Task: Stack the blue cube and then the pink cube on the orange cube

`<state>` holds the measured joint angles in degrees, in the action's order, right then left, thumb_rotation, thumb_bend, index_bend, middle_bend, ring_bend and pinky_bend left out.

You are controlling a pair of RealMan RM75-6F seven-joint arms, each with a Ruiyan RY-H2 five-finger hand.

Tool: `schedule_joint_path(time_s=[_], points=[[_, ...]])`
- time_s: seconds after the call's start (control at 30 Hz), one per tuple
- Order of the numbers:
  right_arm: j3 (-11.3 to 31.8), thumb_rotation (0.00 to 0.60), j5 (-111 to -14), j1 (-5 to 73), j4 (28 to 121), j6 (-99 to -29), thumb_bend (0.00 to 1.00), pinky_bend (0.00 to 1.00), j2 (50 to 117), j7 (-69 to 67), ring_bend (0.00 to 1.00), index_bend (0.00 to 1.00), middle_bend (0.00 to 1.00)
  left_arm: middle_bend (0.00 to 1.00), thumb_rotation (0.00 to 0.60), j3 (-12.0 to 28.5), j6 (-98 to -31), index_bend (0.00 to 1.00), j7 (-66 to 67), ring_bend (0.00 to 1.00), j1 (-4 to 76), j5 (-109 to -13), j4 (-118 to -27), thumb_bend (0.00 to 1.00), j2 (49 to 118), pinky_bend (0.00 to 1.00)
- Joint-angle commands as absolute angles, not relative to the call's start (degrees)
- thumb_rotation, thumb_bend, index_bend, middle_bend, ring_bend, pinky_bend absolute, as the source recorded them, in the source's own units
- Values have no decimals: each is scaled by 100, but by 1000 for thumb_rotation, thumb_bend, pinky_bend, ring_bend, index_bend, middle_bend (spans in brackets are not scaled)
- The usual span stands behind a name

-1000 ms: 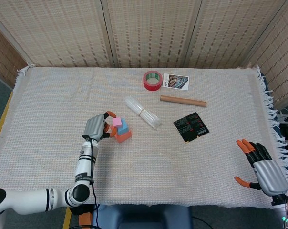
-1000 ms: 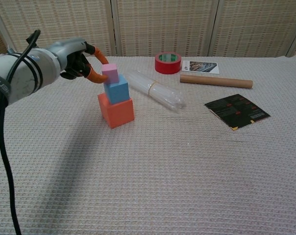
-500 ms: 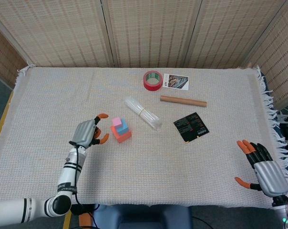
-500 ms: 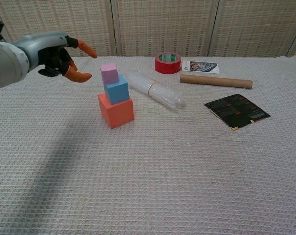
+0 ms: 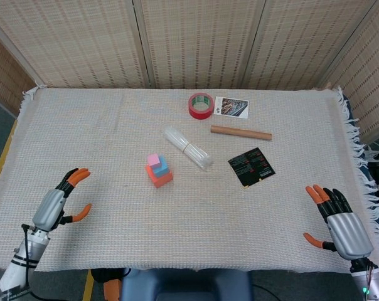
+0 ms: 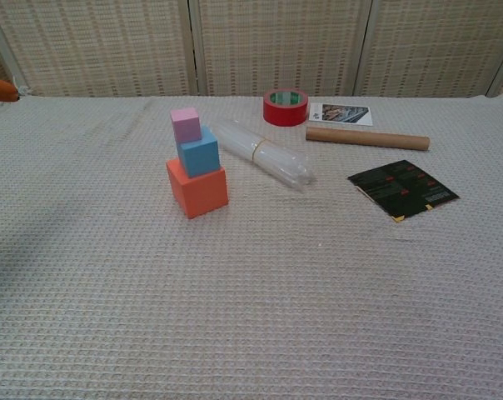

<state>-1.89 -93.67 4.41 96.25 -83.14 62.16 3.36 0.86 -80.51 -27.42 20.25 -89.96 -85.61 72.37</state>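
Foam-looking stack mid tabletop (image 5: 83, 125), woven cloth: pink cube (image 6: 186, 125) on blue cube (image 6: 199, 152) on orange cube (image 6: 197, 188). Left hand (image 5: 56, 204) & right hand (image 5: 340, 219) both spread, empty, well apart.

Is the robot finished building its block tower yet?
It looks finished. The small pink cube sits on the blue cube, which sits on the bigger orange cube, and nothing touches the stack. Nothing is in hand: the left hand and right hand are both open near the table's front edge, away from the tower. Nothing seems left to do.
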Motion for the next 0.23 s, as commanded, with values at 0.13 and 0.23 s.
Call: schedule_joint_path(time_s=[0.13, 0.23], points=[[-207, 497, -9398, 420, 9609, -8328, 93, 0, 6293, 479, 0, 0, 0, 21, 600, -464, -9280, 68, -710, 0, 689, -9519, -7866, 378, 7355, 166], [-203, 497, -9368, 418, 9600, -8316, 94, 0, 6285, 473, 0, 0, 0, 19, 600, -450, -9205, 63, -638, 0, 659, -9438, -8031, 378, 7243, 167]])
